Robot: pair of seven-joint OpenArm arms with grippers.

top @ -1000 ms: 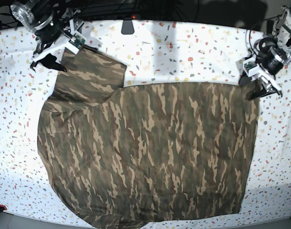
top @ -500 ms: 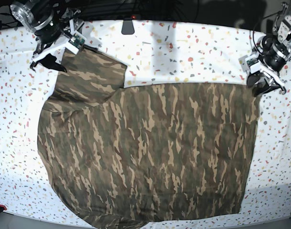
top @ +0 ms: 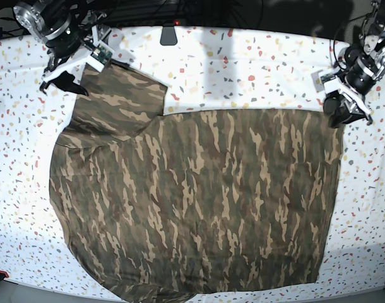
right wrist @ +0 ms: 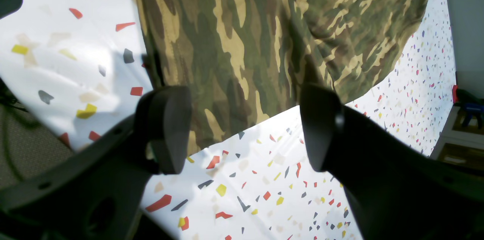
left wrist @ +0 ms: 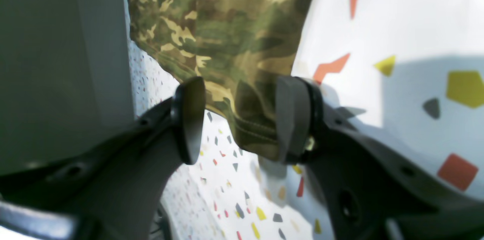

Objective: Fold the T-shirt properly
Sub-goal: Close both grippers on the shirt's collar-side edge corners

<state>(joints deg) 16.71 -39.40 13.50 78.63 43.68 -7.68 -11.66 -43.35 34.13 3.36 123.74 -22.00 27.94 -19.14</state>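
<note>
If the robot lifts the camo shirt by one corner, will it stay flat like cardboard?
Probably not. The T-shirt looks like thin, soft cloth with ripples, so it would likely droop and bunch. Its corner hem already sags between the left gripper fingers.

One camouflage T-shirt [top: 199, 202] lies spread out, with one short sleeve [top: 120, 101] plainly visible at its upper left corner; a second sleeve cannot be made out from the base view. One white speckled cloth [top: 255, 63] covers the worktop beneath it. Two robot arms are present, carrying one left gripper [top: 344, 112] and one right gripper [top: 65, 79]. Each wrist view shows two dark fingers [left wrist: 189, 119] [right wrist: 166, 128], four in all.
</note>
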